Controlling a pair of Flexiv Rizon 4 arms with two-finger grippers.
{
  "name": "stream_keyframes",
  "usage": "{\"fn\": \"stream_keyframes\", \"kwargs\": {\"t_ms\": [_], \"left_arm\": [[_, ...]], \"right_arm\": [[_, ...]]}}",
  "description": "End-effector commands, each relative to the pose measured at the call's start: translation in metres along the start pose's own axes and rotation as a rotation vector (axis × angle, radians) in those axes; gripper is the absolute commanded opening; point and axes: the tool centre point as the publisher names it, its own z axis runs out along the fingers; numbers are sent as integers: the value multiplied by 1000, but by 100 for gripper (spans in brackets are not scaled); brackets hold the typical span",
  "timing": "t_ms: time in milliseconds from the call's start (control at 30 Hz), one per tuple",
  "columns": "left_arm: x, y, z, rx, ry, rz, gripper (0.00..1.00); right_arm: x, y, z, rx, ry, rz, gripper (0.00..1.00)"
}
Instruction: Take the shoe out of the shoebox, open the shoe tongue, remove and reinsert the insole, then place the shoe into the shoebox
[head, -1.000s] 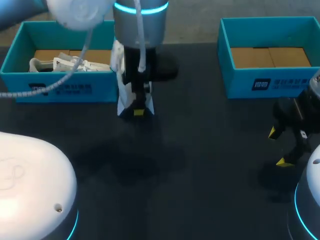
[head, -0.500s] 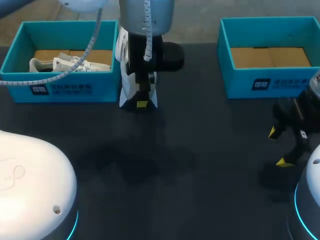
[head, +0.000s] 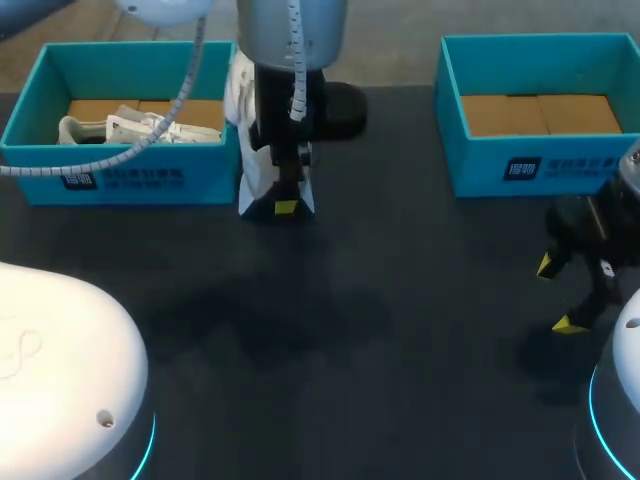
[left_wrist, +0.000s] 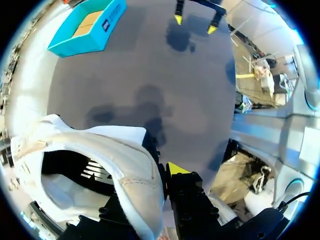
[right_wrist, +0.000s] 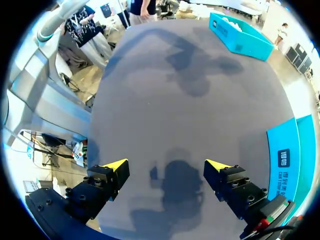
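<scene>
The shoe (left_wrist: 127, 170) is clamped by its collar in the left pincer (head: 284, 207) and held off the table (head: 400, 330), just beside the left box's (head: 120, 182) right end. The right pincer (right_wrist: 165, 170) is spread open, well apart from that box, above the table.

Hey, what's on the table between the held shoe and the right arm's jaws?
Nothing. Only bare table lies between the shoe and the right jaws. The head view shows this, and the left wrist view agrees.

Dark matte table (head: 420, 330) carries soft, blurred shadows.
</scene>
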Motion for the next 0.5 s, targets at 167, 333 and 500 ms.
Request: {"fn": "stream_keyframes", "kwargs": {"t_ms": [167, 333, 500], "left_arm": [[-30, 19, -10, 61, 22, -107, 0], [-55, 39, -24, 133, -6, -156, 0], [-78, 63, -37, 179, -22, -149, 0]], "right_arm": [[1, 0, 1, 2, -3, 1, 100], [1, 0, 1, 2, -3, 1, 100], [1, 0, 1, 2, -3, 1, 100]]}}
